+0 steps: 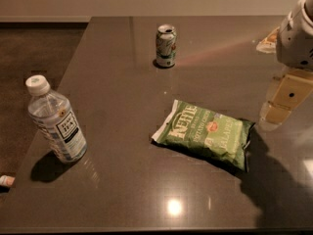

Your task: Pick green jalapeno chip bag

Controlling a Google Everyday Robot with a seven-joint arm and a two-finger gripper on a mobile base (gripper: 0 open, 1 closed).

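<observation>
Camera view: jalapeno chip bag (pixel 205 133) (flat, untouched) near end effector (pixel 279 109)

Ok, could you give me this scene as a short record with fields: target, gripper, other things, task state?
target: crinkly light-green chip bag with white lettering, lying flat mid-table
surface: dark glossy table
gripper: two-finger gripper, at right edge of view, close beside the bag's right end
other things: green-and-white metal soda can standing behind the bag; clear plastic water bottle with white cap standing at left
task state: bag not yet lifted
</observation>
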